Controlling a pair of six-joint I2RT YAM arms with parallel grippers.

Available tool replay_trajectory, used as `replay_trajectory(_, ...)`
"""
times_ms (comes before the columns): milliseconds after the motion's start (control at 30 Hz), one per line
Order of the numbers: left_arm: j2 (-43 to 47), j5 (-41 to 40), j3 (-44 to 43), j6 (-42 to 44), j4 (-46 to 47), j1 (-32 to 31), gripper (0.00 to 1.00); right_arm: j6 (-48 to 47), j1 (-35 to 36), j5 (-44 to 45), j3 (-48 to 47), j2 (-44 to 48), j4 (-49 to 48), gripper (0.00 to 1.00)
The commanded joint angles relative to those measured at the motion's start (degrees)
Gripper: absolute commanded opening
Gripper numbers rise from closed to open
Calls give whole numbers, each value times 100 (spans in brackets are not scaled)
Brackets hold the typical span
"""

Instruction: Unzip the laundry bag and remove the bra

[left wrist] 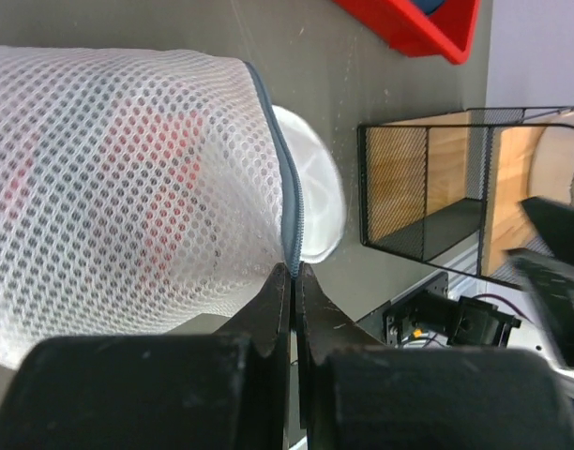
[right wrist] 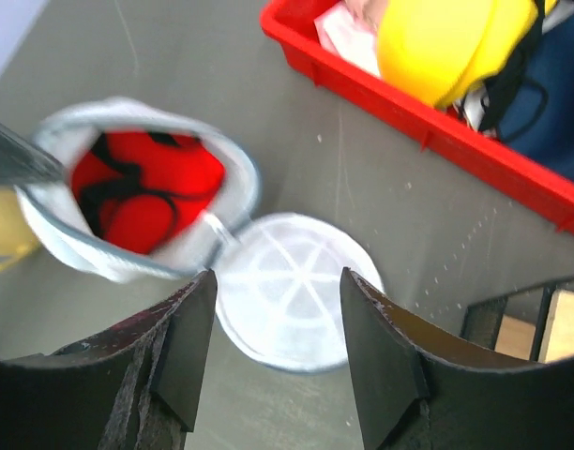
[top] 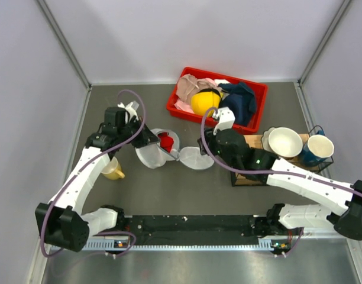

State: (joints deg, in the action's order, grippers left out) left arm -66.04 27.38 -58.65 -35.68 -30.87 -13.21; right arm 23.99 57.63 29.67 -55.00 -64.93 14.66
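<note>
The white mesh laundry bag lies open in two halves at the table's middle. One half holds the red bra with black straps; the other half lies flat, spoked disc up. My left gripper is shut on the bag's grey zipper rim, red showing through the mesh. My right gripper is open and empty above the flat disc. The bra shows in the bag's open mouth to its left.
A red bin with clothes and a yellow cap stands at the back. A wire rack with a white bowl and a cup is at right. A yellow mug sits by the left arm.
</note>
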Motion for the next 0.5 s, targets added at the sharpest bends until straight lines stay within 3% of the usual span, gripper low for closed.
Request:
replay_trajectory(0,47,417,319,175,327,12,0,-272,-23,-451,-765,-326,-217,56)
replay_trajectory(233,573,655,591,509,608,12,0,-88,-155,-1586,-1345,-1310,-244,55)
replay_trajectory(467,794,1244,1786,659,1496,20,0,351,-313,-2782,-1391,-2163,-384,55)
